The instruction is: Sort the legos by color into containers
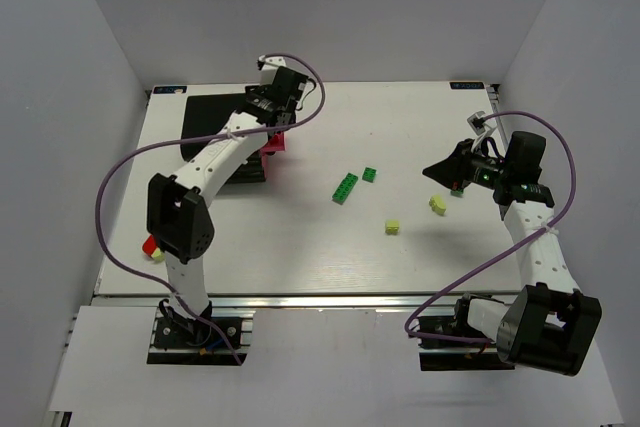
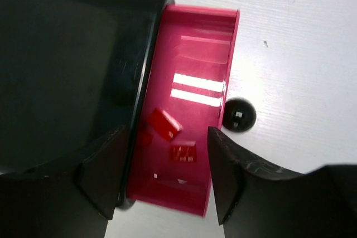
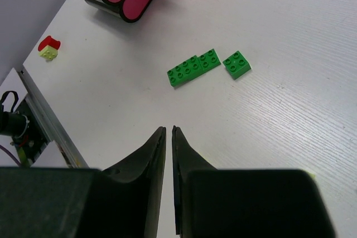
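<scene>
White tabletop carries the loose legos. Nearest the bases, by the left arm's elbow, a red brick sits touching a pale yellow brick. Further out, toward the right, two more yellow bricks lie apart from each other on the bare surface, one of them just in front of the right gripper. That pincer hangs above the table clenched, its fingers almost meeting, with nothing between them. Beyond it, near the middle of the table, the green strip lies just beside a small green square brick, a narrow gap separating them.

Farthest back on the left stands the black cabinet with a pink drawer pulled out, its round black knob facing the open table. The left gripper hovers over this drawer, released, jaws spread wide and grasping nothing. Below it, three red legos rest inside the drawer, one of them tilted.
</scene>
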Tool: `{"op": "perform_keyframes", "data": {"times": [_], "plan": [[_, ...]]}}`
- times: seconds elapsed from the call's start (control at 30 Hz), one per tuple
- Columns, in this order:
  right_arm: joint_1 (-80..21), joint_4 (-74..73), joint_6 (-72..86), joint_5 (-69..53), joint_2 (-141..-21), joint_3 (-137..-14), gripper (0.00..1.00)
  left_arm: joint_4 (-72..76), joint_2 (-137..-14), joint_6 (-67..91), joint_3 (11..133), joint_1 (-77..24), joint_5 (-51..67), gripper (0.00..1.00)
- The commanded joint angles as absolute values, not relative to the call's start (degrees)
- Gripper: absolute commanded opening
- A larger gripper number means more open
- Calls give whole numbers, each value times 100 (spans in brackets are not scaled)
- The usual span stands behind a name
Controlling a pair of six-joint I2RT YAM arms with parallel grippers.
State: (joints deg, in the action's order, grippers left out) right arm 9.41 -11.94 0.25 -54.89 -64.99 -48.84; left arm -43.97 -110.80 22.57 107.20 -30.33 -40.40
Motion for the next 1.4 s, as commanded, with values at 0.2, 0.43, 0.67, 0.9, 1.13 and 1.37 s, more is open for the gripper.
{"op": "perform_keyframes", "data": {"times": [0.2,0.43,0.67,0.9,1.13,1.37], "plan": [[949,-1134,-184,-5669,-6521,-4790,16,-4279,-7642,3751,7938,-2524,-2971,61],[949,-1178,-202,-5651,-6583,-4799,16,-5509,-6463,4552,6822,-1934,-3252,69],[949,-1195,-211,-5660,-6688,-4808,16,-6485,-5661,5378,5960,-1477,-3252,98],[967,-1309,-299,-5564,-6899,-4860,16,-6662,-5168,5696,5230,-1116,-3216,98],[958,-1397,-387,-5414,-7031,-4895,17,-6163,-5974,5257,5036,-274,-3296,98],[958,-1450,-439,-5370,-7180,-4931,16,-5670,-6776,4580,5054,1027,-2971,98]]}}
